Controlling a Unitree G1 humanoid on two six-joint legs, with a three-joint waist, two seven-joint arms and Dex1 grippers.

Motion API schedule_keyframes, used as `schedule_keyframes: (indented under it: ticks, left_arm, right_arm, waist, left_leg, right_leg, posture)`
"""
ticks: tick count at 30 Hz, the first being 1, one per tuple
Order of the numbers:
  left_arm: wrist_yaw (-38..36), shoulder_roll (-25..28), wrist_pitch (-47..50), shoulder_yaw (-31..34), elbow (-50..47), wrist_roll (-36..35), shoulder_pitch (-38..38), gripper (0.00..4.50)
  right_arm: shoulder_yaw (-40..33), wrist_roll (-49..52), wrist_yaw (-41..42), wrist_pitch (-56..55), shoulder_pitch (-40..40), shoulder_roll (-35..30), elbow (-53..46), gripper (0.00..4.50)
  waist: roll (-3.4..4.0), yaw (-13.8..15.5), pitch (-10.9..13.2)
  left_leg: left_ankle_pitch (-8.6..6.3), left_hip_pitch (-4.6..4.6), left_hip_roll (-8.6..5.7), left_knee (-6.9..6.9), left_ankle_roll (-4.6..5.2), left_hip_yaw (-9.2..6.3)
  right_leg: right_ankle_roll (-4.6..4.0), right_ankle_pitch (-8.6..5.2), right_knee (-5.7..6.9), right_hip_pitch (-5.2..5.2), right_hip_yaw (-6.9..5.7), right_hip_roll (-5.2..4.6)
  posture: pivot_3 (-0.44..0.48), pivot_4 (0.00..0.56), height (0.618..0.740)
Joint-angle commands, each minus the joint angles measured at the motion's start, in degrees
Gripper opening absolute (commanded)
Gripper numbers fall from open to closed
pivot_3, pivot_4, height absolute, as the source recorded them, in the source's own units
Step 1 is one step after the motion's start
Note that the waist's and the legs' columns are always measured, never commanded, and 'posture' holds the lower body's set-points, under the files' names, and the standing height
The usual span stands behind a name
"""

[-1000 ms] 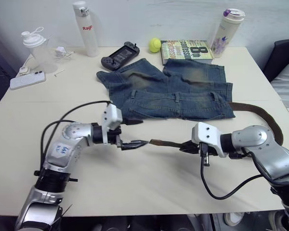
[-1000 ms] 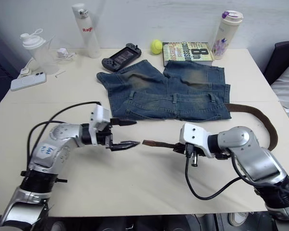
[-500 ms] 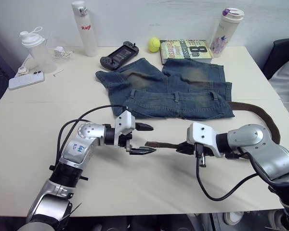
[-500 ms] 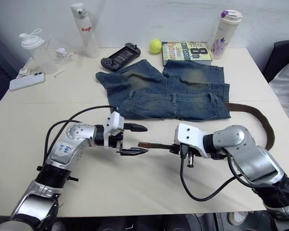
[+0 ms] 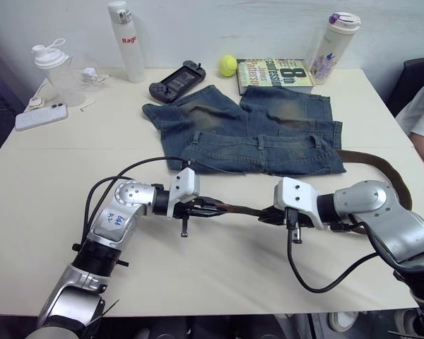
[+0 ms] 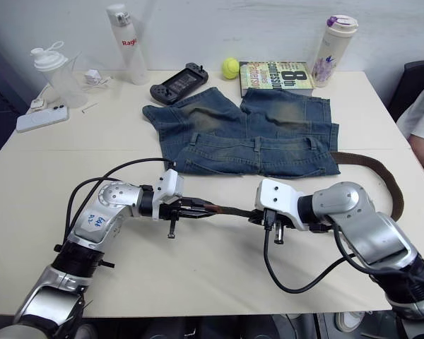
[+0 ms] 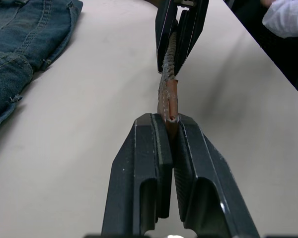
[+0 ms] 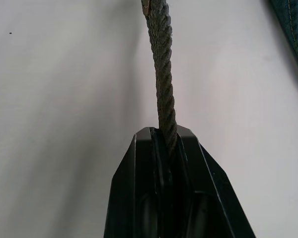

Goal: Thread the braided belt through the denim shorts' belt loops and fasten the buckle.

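The denim shorts lie flat at the table's middle back, waistband toward me, with belt loops standing along it. The braided belt curves from the shorts' right side round to the front. My right gripper is shut on the braided strap a short way from its end. Facing it, my left gripper is shut on the belt's tan tip, just in front of the waistband. A short span of belt hangs taut between the two grippers. The buckle is hidden.
Along the table's back edge stand a white bottle, a game controller, a tennis ball, a book and a flowered bottle. A shaker and phone sit far left. A person's sleeve shows at the right.
My left gripper has moved right to the belt's tip and closed on it. The right gripper has kept its hold and stayed nearly still.
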Motion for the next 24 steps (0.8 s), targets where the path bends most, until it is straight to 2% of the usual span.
schedule_keyframes:
  ticks: [1,3,4,5,6,8,9,11,13,15,17,19,21,24]
  left_arm:
    - [1.0,-0.7,1.8,2.1,-1.9,-2.0,0.4,0.00]
    - [1.5,-1.3,3.1,2.6,-2.1,-2.6,0.7,0.00]
    - [2.2,-2.0,5.4,3.5,-2.1,-4.1,1.0,0.00]
    - [2.7,-2.5,7.1,4.1,-2.3,-5.2,1.2,0.00]
    - [3.2,-3.0,9.5,5.0,-2.5,-6.7,1.7,0.00]
    - [3.8,-3.2,14.5,6.1,-3.4,-9.6,3.1,0.00]
    - [4.9,-3.7,17.4,7.1,-4.2,-11.6,4.0,0.00]
    - [7.9,-5.4,24.0,9.9,-5.5,-16.7,5.1,0.00]
    - [12.5,-8.1,32.2,14.3,-5.8,-23.4,5.2,0.00]
    - [17.1,-10.9,39.4,18.6,-6.3,-29.9,5.6,0.00]
    - [21.0,-13.0,45.3,22.2,-7.3,-36.1,6.1,0.00]
    - [23.3,-14.1,49.6,24.1,-9.3,-41.2,7.1,0.00]
    - [25.2,-14.6,52.4,24.9,-11.1,-44.7,8.0,0.00]
    - [27.2,-14.1,53.7,24.8,-12.0,-46.2,8.6,0.00]
  right_arm:
    - [-2.5,1.9,-1.8,1.2,-0.4,0.9,-3.0,0.88]
    - [-4.7,4.0,-3.3,2.6,-0.1,2.4,-3.7,1.71]
    - [-8.1,6.1,-5.5,4.7,0.2,4.1,-4.1,2.19]
    - [-10.6,7.7,-7.1,6.3,0.4,5.3,-4.5,2.90]
    - [-14.7,10.2,-8.5,8.5,1.2,6.4,-5.2,3.09]
    - [-23.7,17.0,-10.5,13.7,3.1,8.8,-6.2,4.14]
    - [-28.8,20.4,-11.4,15.9,4.6,9.9,-6.7,4.44]
    - [-37.0,27.9,-13.8,19.6,6.5,12.5,-7.2,4.44]
    - [-44.5,41.1,-15.6,24.2,9.4,15.1,-7.8,4.44]
    - [-47.6,54.7,-17.0,26.6,15.7,16.4,-10.1,4.44]
    - [-45.1,62.0,-22.0,27.3,20.7,18.0,-12.3,4.44]
    - [-39.5,65.9,-29.7,27.0,24.0,20.9,-13.0,4.44]
    - [-33.6,66.6,-38.0,26.0,25.1,25.3,-11.9,4.44]
    - [-28.7,65.5,-48.3,22.2,24.0,32.5,-8.3,4.44]
  waist:
    - [0.00,0.0,0.0]
    - [0.00,0.0,0.0]
    - [0.00,0.0,0.0]
    - [0.00,0.0,0.0]
    - [0.00,0.0,0.0]
    - [0.00,0.0,0.0]
    - [0.00,0.1,0.0]
    - [0.00,0.2,0.0]
    - [0.00,0.3,0.0]
    - [0.00,0.3,0.0]
    - [0.00,0.2,0.0]
    - [0.01,-0.4,0.0]
    - [0.00,-0.9,0.0]
    - [0.01,-1.1,0.0]
  left_leg:
    - [0.00,0.00,0.00,0.00,0.00,0.00]
    - [0.00,-0.01,0.00,0.00,0.00,-0.03]
    - [0.00,-0.01,0.00,0.00,0.00,-0.03]
    - [0.00,-0.02,0.00,0.00,0.00,-0.05]
    - [0.00,-0.03,0.00,0.01,0.00,-0.05]
    - [0.00,-0.12,0.02,0.01,0.00,-0.19]
    - [0.00,-0.18,0.00,0.03,0.00,-0.22]
    - [0.01,-0.26,-0.04,0.07,0.01,-0.40]
    - [0.03,-0.36,-0.04,0.12,0.04,-0.52]
    - [0.06,-0.41,-0.08,0.13,0.07,-0.68]
    - [0.08,-0.40,-0.10,0.05,0.05,-0.81]
    - [0.12,-0.39,-0.10,0.02,0.01,-0.91]
    - [0.16,-0.34,-0.12,0.00,-0.05,-0.91]
    - [0.24,-0.34,-0.17,-0.04,-0.11,-0.95]
  right_leg:
    - [0.00,0.00,0.00,0.00,0.00,0.00]
    - [0.00,0.00,0.01,0.00,-0.02,0.00]
    - [0.00,0.00,0.00,0.00,-0.03,0.00]
    - [0.00,0.00,0.02,0.01,-0.04,0.00]
    - [0.00,0.00,0.04,0.01,-0.04,0.00]
    - [0.00,0.00,0.15,0.01,-0.14,0.01]
    - [0.00,0.00,0.15,-0.02,-0.16,0.00]
    - [0.00,0.00,0.12,0.04,-0.19,0.01]
    - [0.01,0.01,0.12,0.05,-0.21,0.01]
    - [0.02,0.01,0.10,0.10,-0.22,0.01]
    - [0.02,0.01,0.02,0.20,-0.20,0.05]
    - [0.02,0.01,0.01,0.24,-0.18,0.09]
    - [0.02,0.01,0.02,0.22,-0.15,0.11]
    - [0.02,0.01,0.02,0.14,-0.12,0.10]
  posture:
    - [0.000,0.150,0.740]
    - [0.000,0.150,0.740]
    - [0.000,0.150,0.740]
    - [0.000,0.150,0.740]
    - [0.000,0.150,0.740]
    - [0.000,0.150,0.740]
    - [0.000,0.150,0.740]
    - [0.000,0.150,0.740]
    - [0.000,0.150,0.740]
    - [0.000,0.150,0.740]
    - [0.000,0.150,0.740]
    - [0.000,0.150,0.740]
    - [0.000,0.150,0.740]
    - [0.000,0.150,0.740]
